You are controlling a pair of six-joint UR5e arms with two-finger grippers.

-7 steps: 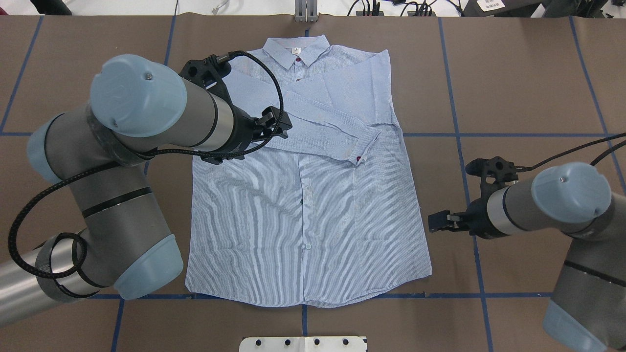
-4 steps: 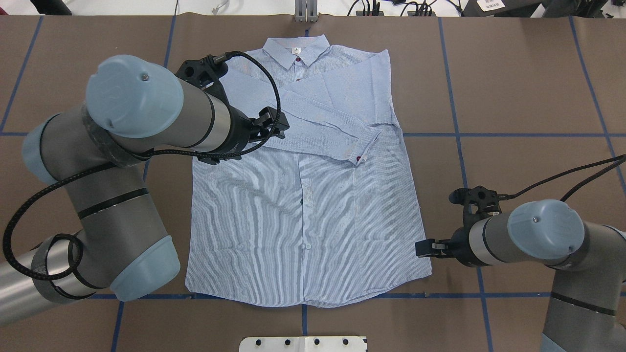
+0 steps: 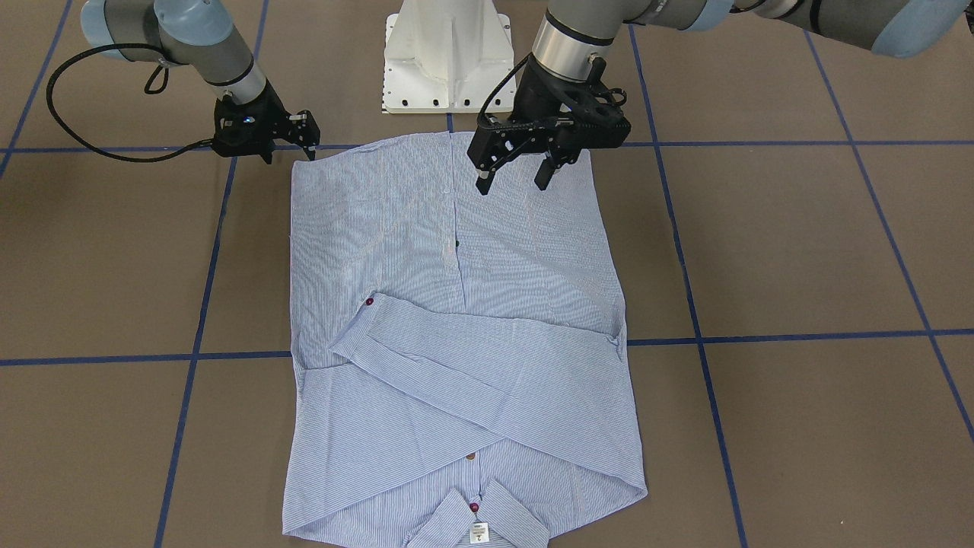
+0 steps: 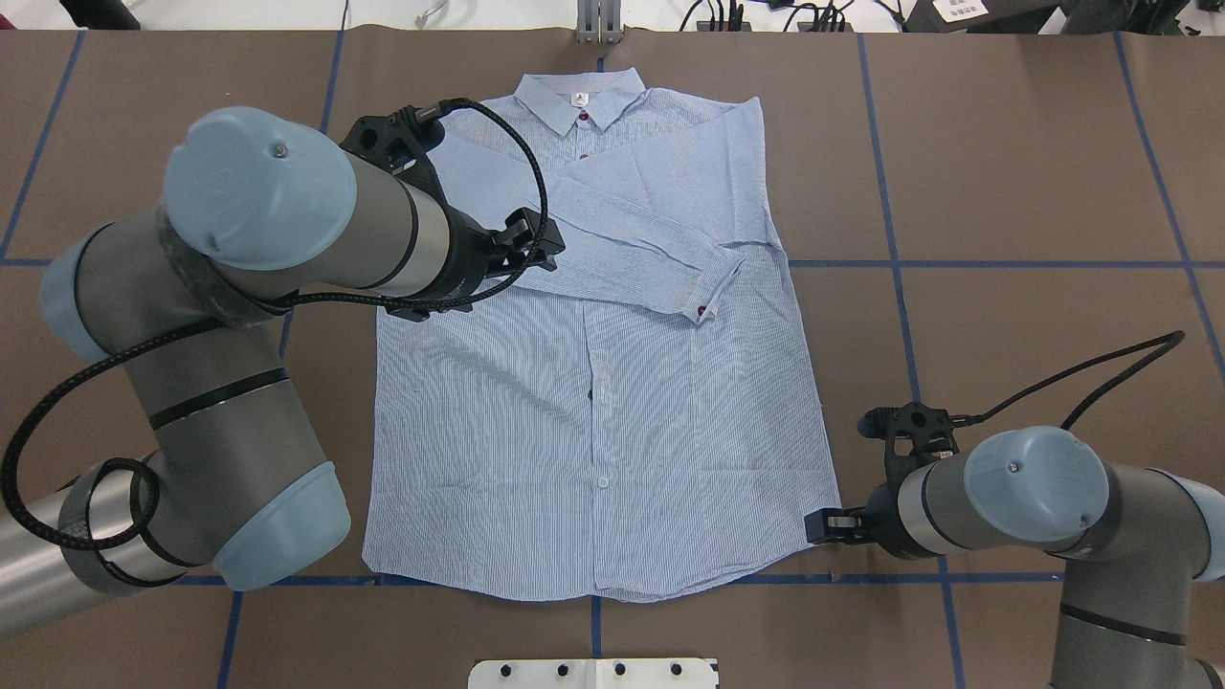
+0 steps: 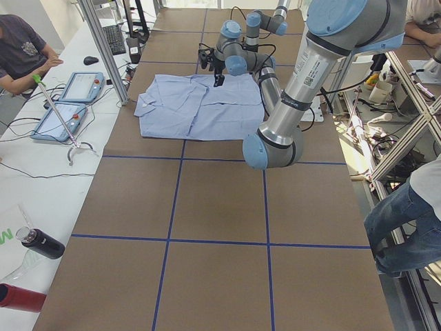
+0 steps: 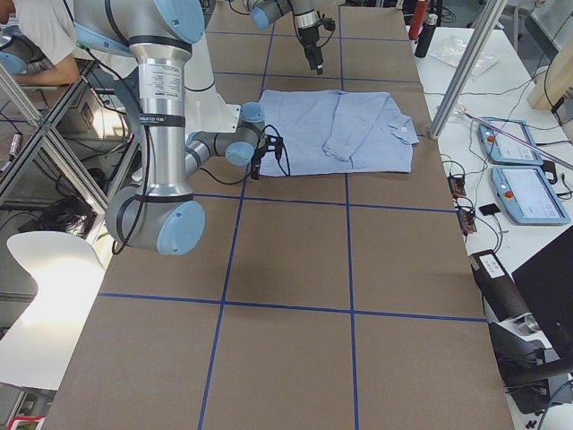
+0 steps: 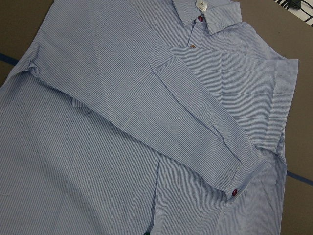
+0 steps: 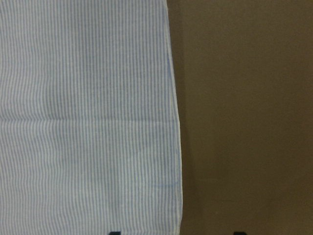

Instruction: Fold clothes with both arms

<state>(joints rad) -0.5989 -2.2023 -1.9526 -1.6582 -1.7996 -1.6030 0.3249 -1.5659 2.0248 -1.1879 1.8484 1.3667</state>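
**Right claw at hem corner; left claw not yet placed**

- Left gripper (image 4: pixel 536 244): hangs high above the shirt's lower front, on the hem side of the folded sleeves. Fingers spread wide, nothing between them.
- Shirt (image 4: pixel 593 421): flat on the table (image 4: pixel 1034 172), front up, collar at the far edge, hem towards the robot.
- Right gripper (image 4: pixel 823 526): low at the right hem corner (image 8: pixel 166 210). The wrist view shows two fingertips set apart. It is open and empty.

Doing it well (judgement):
- This looks like the lead-in to a hem-to-collar fold.
- The right claw should straddle the edge and pinch both layers a little inside the corner.
- The left claw should drop to the left hem corner (image 4: pixel 383 555) first.
- Both should then lift together and level, so the crossed sleeve stays put.

Against a second ago:
- The left claw has barely shifted.
- The shirt is unchanged.
- The right claw has travelled from beside the shirt's mid-side towards the robot, and inward onto the corner.
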